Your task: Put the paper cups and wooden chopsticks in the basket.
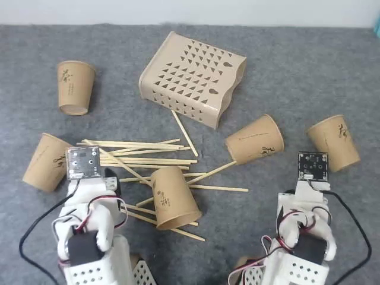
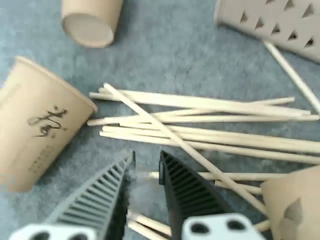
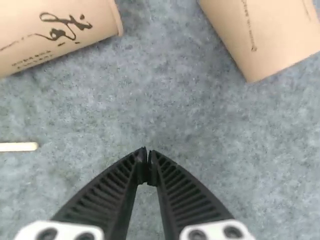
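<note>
The basket lies tipped over on the grey desk, well ahead of both arms, so whatever is brought to it may slide off its holed wall. The paper cups lie on their sides and could roll at a nudge. The wooden chopsticks cross just ahead of the narrowly parted left fingers, so one pinch may drag neighbours. The right fingers meet, empty.

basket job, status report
Left jaws slightly open, right jaws shut, both empty. Five cups and chopsticks all outside basket. Basket tipped over. Middle cup lies on chopsticks.
</note>
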Action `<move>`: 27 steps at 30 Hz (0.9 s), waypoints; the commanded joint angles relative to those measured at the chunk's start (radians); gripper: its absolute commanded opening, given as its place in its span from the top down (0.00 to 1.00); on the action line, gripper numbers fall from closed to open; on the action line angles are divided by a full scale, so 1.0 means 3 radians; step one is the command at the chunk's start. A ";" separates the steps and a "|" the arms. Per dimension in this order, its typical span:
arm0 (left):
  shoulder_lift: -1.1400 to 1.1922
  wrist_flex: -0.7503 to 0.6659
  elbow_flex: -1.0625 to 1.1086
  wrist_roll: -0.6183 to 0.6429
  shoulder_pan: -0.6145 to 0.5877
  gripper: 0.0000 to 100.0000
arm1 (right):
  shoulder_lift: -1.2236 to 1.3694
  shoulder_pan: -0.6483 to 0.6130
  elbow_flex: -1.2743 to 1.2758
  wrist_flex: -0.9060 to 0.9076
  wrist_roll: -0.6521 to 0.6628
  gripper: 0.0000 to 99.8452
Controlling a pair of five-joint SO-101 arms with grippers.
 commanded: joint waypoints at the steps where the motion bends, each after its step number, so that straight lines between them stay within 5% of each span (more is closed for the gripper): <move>1: -0.0031 0.0174 -0.0519 -0.0143 0.0015 0.92 | -0.0033 0.0038 -0.0061 -0.0176 0.0056 0.99; 6: 0.0281 0.0210 -0.0913 -0.0153 0.0020 0.92 | -0.0028 0.0197 -0.0051 -0.0176 0.0041 0.99; 18: 0.2726 0.0123 -0.2202 -0.0128 0.0026 0.89 | -0.0033 0.0192 0.0164 -0.0212 0.0292 0.99; 27: 0.2905 0.0102 -0.2094 0.0010 0.0123 0.79 | -0.0033 0.0192 0.0179 -0.0212 0.0292 0.99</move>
